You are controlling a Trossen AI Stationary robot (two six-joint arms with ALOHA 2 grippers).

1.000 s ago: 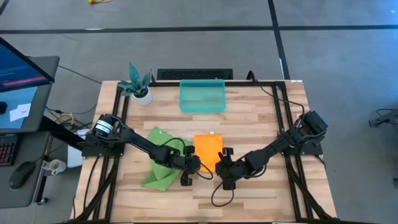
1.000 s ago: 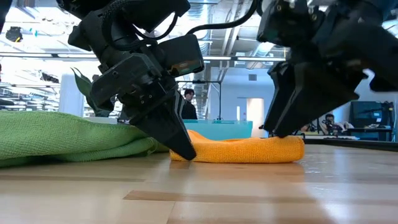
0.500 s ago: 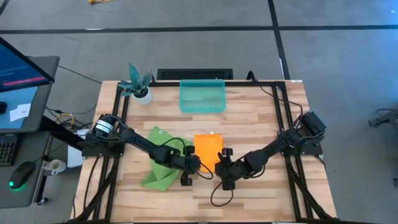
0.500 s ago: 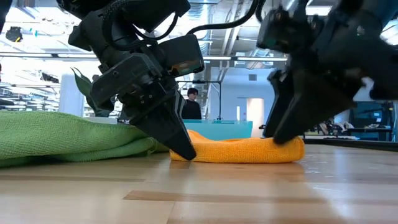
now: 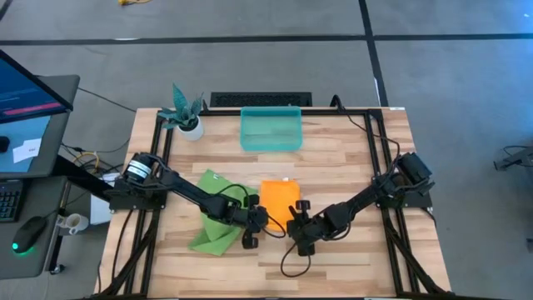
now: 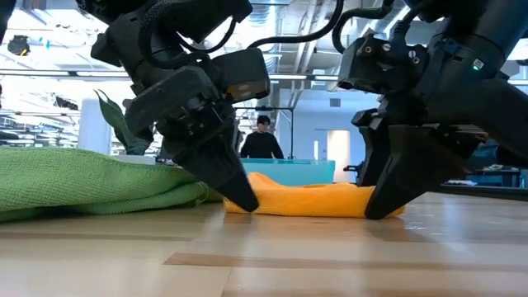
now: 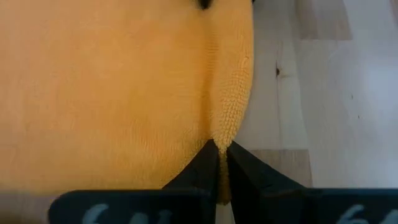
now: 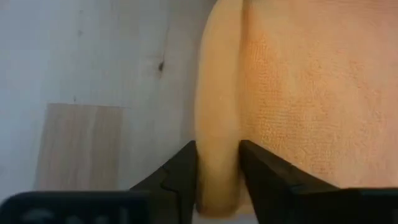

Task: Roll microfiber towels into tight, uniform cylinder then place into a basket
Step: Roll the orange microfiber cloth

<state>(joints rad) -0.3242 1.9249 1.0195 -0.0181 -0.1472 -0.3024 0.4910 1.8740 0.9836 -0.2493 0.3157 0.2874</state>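
Orange towel (image 5: 277, 200) flat on bench (image 5: 350, 167), mid-front, beside crumpled green towel (image 5: 212, 223). Left end effector (image 7: 221, 149) clamped on orange towel's near left corner. Right end effector (image 8: 217, 168) straddles right corner, fingers (image 8: 180, 171) on both sides of fold. Teal basket (image 5: 271, 128) at back edge.

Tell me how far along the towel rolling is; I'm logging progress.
Early. Nothing is in the basket. In hand: the left gripper is shut on the orange towel's near edge, and the right gripper straddles the same edge, jaws around it. Left: rolling it, then the green towel, lying crumpled.
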